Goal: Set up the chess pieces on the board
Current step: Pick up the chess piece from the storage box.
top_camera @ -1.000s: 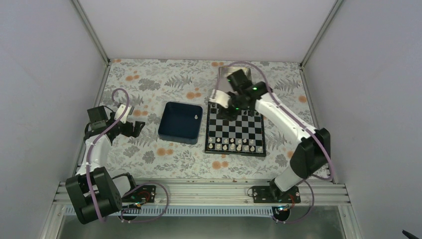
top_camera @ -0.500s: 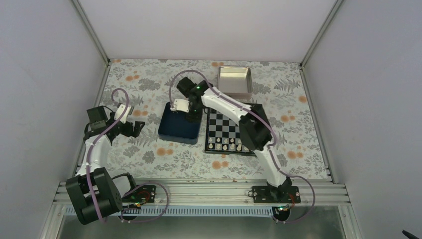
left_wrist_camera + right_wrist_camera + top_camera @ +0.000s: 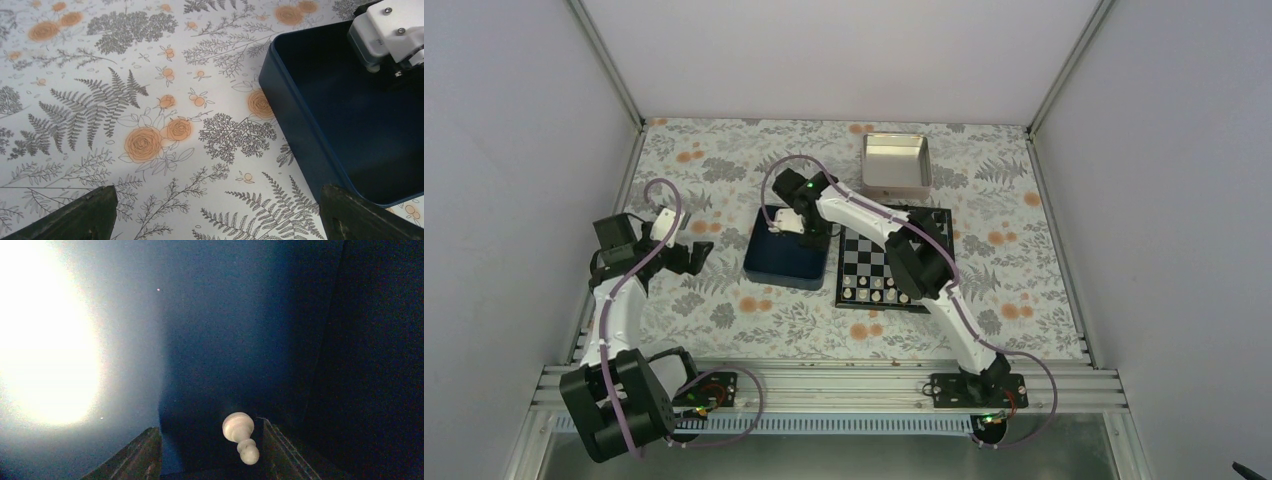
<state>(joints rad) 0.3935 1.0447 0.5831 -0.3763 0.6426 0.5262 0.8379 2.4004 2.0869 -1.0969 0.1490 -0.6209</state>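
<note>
The board (image 3: 872,262) lies right of centre, with a row of white chess pieces (image 3: 876,294) along its near edge. My right gripper (image 3: 810,234) reaches down into the dark blue tray (image 3: 776,266), at its far right corner. In the right wrist view a white pawn (image 3: 239,433) lies on its side on the tray floor between the parted fingers, close to the right finger (image 3: 286,456); the gripper (image 3: 210,452) is open and not clamping it. My left gripper (image 3: 698,252) hangs wide open over the cloth left of the tray, and the left wrist view shows nothing inside this gripper (image 3: 215,215).
A silver tin (image 3: 896,165) stands behind the board. The tray's near left wall (image 3: 300,130) sits just right of my left fingers, with the right wrist's white housing (image 3: 387,30) above it. Flowered cloth covers the table; grey walls enclose it.
My right arm has swung left from the board's far edge to the blue tray and dipped into it, jaws parting slightly. The left arm has hardly moved.
</note>
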